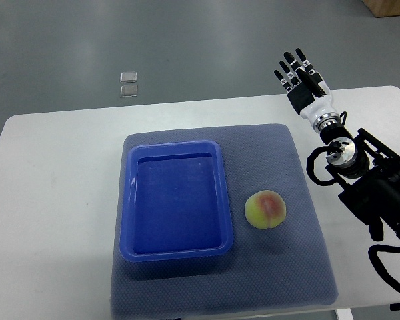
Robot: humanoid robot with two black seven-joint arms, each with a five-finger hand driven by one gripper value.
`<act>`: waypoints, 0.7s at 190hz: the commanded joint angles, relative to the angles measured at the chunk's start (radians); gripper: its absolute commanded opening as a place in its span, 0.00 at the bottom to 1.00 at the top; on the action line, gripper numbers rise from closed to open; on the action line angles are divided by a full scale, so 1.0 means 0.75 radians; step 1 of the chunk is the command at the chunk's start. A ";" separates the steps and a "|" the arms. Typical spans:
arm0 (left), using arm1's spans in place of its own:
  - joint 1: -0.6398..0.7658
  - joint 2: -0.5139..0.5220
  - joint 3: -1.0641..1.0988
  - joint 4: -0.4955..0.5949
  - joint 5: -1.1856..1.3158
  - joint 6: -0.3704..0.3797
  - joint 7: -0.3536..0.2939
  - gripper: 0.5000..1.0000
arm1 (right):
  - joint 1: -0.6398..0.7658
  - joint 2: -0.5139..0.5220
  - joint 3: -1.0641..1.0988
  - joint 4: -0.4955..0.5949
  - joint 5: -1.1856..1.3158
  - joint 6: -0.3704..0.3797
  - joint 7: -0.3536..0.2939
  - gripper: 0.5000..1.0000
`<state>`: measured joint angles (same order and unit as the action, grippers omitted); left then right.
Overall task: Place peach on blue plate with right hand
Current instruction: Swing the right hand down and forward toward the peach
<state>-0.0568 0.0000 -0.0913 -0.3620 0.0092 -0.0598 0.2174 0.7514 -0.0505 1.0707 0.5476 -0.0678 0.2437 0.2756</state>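
table (60, 200): white, rounded corners, fills most of the top view; grey floor beyond its far edge.
mat (300, 200): grey, textured, square-ish, at the table's middle; it carries both the plate and the peach.
plate (128, 200): blue, rectangular tray shape with a raised rim and rounded corners, nothing in it; long axis runs 12 to 6 o'clock; sits on the mat's left half.
right arm (373, 187): black with looped cables, enters from the right edge and reaches toward 11 o'clock.
right hand (299, 75): out over the table's far edge, past the mat's far right corner; fingers straight and spread, pointing to 11 o'clock, holding nothing.
left hand: not in view, so the right is the only one placed to act.
peach (265, 209): on the mat just beside the plate's right rim, apart from it, toward the near half.
peach from hand: at about 6 to 7 o'clock, well apart; the hand would have to come back toward the robot and slightly left to be over it.
plate from peach: at 9 o'clock, close by; a short carry to the left, by my judgement.
peach look: round, no clear long axis; yellow-green skin with a red-pink blush on top and a faint crease; looks whole.
task state: peach not yet grasped, plate bare.
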 commanded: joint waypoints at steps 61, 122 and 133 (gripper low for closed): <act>0.000 0.000 0.001 0.000 0.000 0.000 0.005 1.00 | 0.002 0.000 -0.016 0.012 -0.010 0.012 -0.003 0.86; 0.000 0.000 0.001 -0.002 0.000 -0.002 0.003 1.00 | 0.098 -0.184 -0.249 0.188 -0.384 0.015 -0.022 0.86; 0.000 0.000 0.001 -0.002 0.000 -0.002 0.003 1.00 | 0.135 -0.239 -0.331 0.229 -0.509 0.017 -0.026 0.86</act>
<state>-0.0567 0.0000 -0.0904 -0.3626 0.0095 -0.0597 0.2197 0.8098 -0.1622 0.9178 0.6675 -0.2938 0.2515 0.2616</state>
